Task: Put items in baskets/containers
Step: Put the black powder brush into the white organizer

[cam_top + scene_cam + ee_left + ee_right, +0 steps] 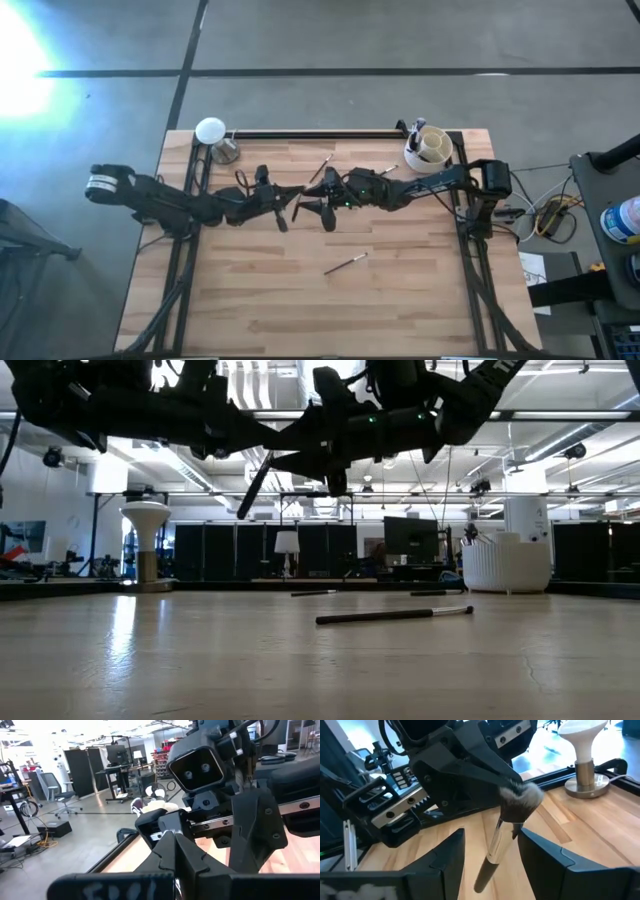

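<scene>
Fluffy brush (505, 832) hangs between right hand (490, 852) fingers.

A white disc on a brass-coloured stand (213, 135) sits at the wooden table's (260, 300) far-left corner.

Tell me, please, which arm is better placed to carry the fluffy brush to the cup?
Right, probably. The right gripper has open jaws either side of the fluffy brush, and the cup stands at that arm's far corner. The left gripper, shut on the brush head, is farther from it.
</scene>
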Action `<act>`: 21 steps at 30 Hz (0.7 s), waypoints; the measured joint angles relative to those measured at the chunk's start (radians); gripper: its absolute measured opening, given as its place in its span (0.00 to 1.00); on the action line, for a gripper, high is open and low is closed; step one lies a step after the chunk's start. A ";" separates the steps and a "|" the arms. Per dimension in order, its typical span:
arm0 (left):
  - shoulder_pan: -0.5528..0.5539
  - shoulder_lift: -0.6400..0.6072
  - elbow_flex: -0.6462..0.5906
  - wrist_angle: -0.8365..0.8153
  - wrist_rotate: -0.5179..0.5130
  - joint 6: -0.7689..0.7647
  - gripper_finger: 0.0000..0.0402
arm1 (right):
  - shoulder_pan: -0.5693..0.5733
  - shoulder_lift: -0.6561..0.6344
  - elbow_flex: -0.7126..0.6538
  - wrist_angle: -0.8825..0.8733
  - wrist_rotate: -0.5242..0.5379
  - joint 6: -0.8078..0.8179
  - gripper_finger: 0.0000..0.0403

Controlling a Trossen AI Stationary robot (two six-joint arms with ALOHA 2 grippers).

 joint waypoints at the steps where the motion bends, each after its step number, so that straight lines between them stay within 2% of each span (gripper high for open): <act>1: 0.000 0.000 0.000 0.001 0.000 0.000 0.00 | 0.000 0.000 0.000 0.000 0.000 -0.005 0.45; 7: 0.000 0.000 0.000 0.019 0.032 -0.022 0.00 | 0.000 0.008 0.001 0.008 0.072 -0.033 0.45; 11: 0.000 0.000 0.000 0.020 0.035 -0.024 0.00 | 0.003 0.008 0.001 0.045 0.078 -0.055 0.43; 21: 0.000 0.000 0.000 0.028 0.035 -0.030 0.00 | 0.013 0.010 0.001 0.065 0.074 -0.102 0.30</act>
